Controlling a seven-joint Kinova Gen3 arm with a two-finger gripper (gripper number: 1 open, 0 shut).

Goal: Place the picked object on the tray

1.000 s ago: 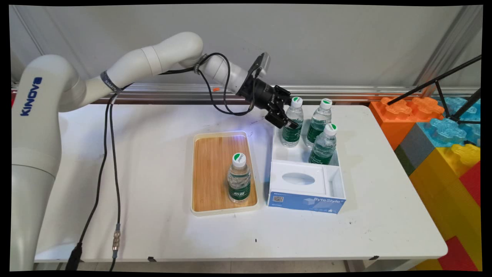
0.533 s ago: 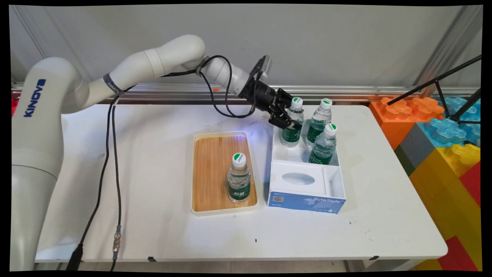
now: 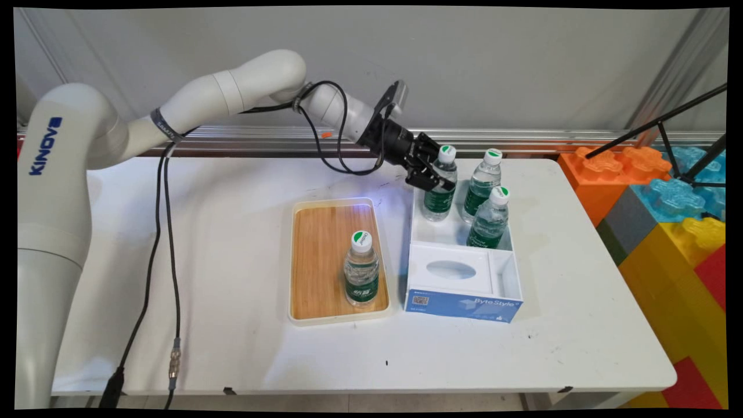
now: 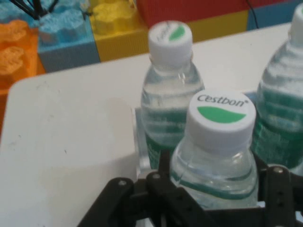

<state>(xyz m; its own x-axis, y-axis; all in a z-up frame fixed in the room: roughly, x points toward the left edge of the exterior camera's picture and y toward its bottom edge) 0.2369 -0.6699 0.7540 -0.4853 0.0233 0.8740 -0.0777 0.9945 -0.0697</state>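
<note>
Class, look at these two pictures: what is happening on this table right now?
A white robot arm reaches over the table with its black gripper closed around the shoulder of a water bottle. That bottle stands upright in the far part of an open white and blue box, beside two more bottles. A fourth bottle stands alone on the wooden tray to the box's left. Coloured toy blocks are stacked off the table's right side.

Bright even light, soft shadows (hand view blurred)
</note>
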